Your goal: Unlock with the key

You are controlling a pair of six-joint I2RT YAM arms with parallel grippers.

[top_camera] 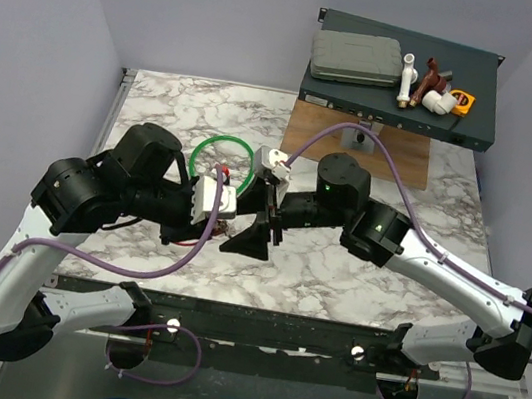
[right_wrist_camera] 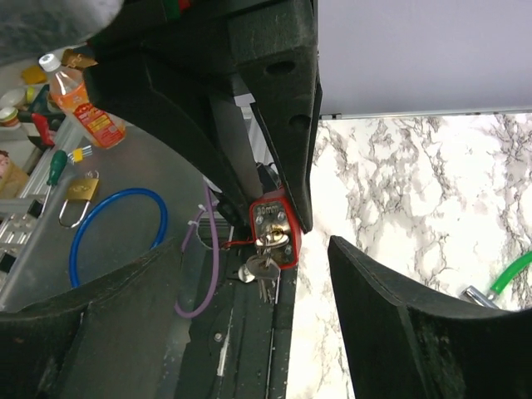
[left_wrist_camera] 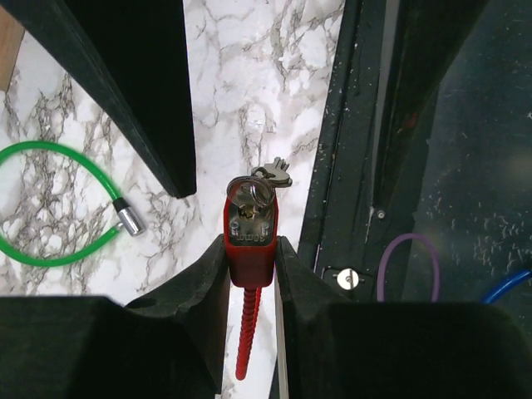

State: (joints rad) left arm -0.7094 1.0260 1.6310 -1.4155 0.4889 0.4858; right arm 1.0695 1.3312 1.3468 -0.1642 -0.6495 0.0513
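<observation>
Seen from above, the two arms meet over the white marble tabletop [top_camera: 365,276]. The left gripper [top_camera: 207,200] faces the right gripper [top_camera: 267,208]. Fingers and camera housings hide whatever sits between them, and the key is too small to find here.

In the left wrist view, the left gripper [left_wrist_camera: 251,249] has its jaws drawn nearly together, pinching a boxy red lock body [left_wrist_camera: 249,241] by its flanks. A red ribbed cable [left_wrist_camera: 243,332] trails out beneath the lock body. The small silver metal key [left_wrist_camera: 273,173] hangs from a steel ring [left_wrist_camera: 252,191] at the lock body's keyhole end. I cannot tell whether any blade already sits in the keyhole. A thick green cable loop [left_wrist_camera: 50,204] lies well to the left of the lock body.

The key looks light, stiff, thin and slick, and free to swing on its ring. It is probably best pinched flat across the head, leaving the blade clear, since it may pivot between broad pads.

In the right wrist view, the right gripper [right_wrist_camera: 258,249] is spread wide and holds nothing, with one finger on either side of the lock body [right_wrist_camera: 273,218]. The key [right_wrist_camera: 262,270] dangles just below the lock body. Several blades seem bunched together and I cannot count them.
</observation>
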